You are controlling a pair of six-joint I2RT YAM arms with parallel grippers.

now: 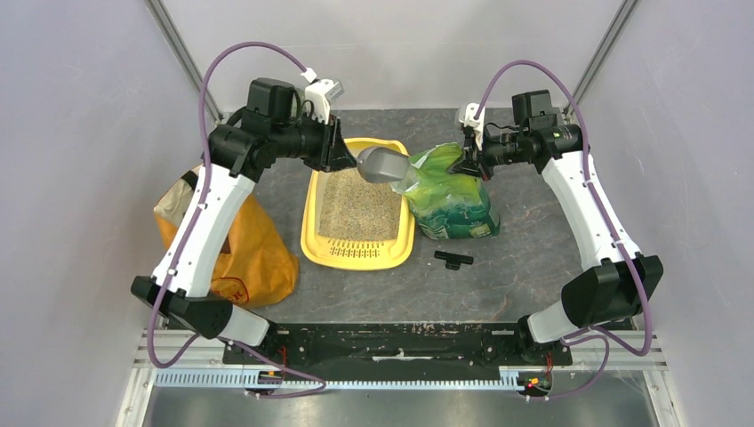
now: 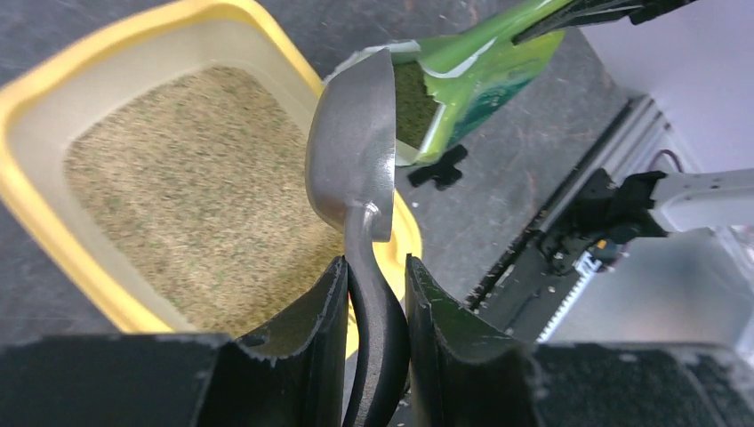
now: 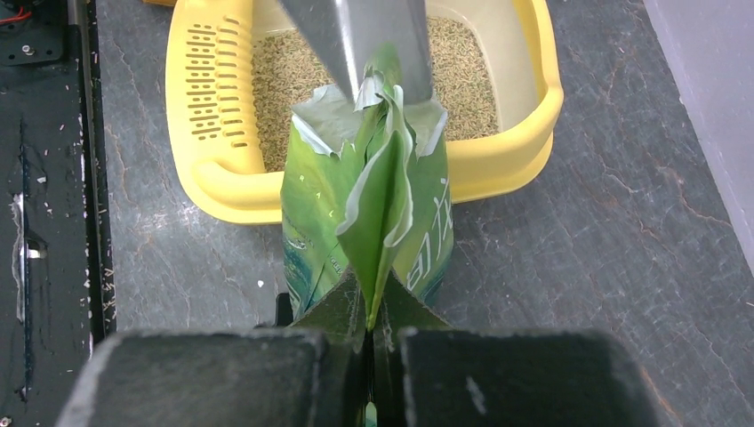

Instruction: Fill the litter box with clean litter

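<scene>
Scene: two robot arms reach in over a dark, stone-patterned desk [image 1: 525,240], seen from above and from both wrists.
Litter box [image 1: 308,222]: yellow tray at the middle of the desk, its long side running near to far, with the slotted grille at the near end.
Clean litter [image 1: 356,205]: beige-tan granules cover the floor of the litter box from the grille back to the far wall.
Left end effector [image 2: 375,276]: fingers part-way closed, pinching the dark handle of a grey scoop [image 1: 384,165].
Scoop: held above the far right corner of the litter box, bowl tipped on its side, its tip at the open mouth of the green bag [image 1: 453,200]. Whether the bowl carries litter cannot be told.
Right end effector [image 3: 369,325]: pressed together on a fold of the green bag's torn top edge, holding the mouth up.
Green bag: glossy, standing just beside the right rim of the litter box, with granules showing inside its opening.
Orange bag [image 1: 249,249]: slumped on the desk to the left of the litter box, partly under the left arm.
Small black piece [image 1: 453,259]: lying on the desk just near of the green bag, apart from the tray.
</scene>
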